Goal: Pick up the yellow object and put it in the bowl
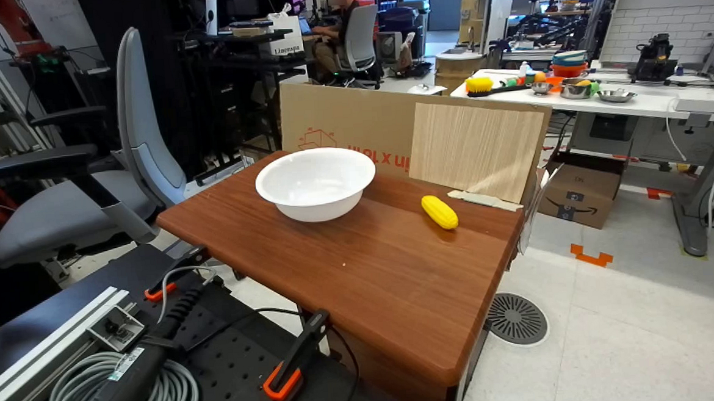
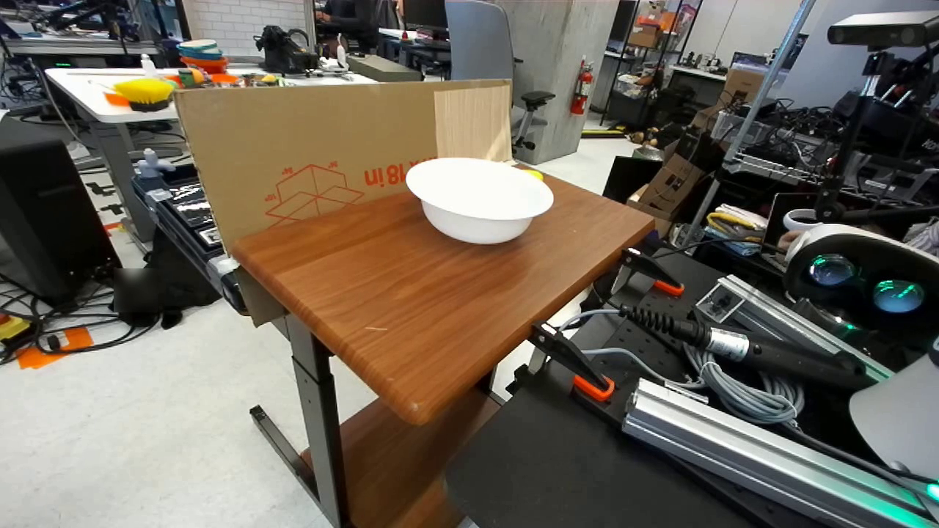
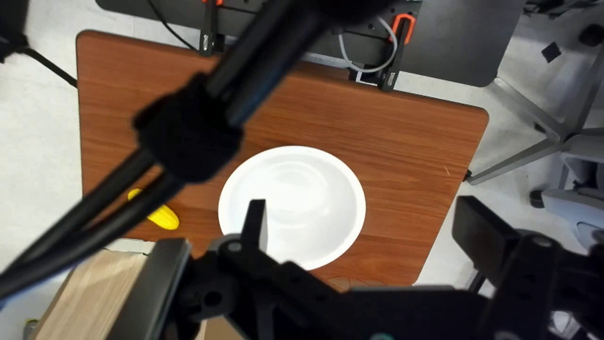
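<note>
Cables (image 3: 120,221) (blurred) half-hide yellow object (image 3: 163,217) near bowl (image 3: 293,198).

- Desk (image 1: 348,274): brown wood-grain top, rounded corners.
- Bowl (image 1: 316,184): white, round, flaring rim; upright near the back left corner.
- Yellow object (image 1: 439,212): oblong, rounded ends; lying near the back edge, toward the right corner, well apart from the bowl.
- Cardboard sheet (image 1: 352,112): red print; standing along the back edge.
- Pale panel (image 1: 476,148): striped; against the cardboard sheet, toward the back right corner.
- Clamps (image 1: 308,342), two: black and orange; near the front edge, one at mid-length.
- Office chair (image 1: 139,117): grey; beside the left edge.
</note>
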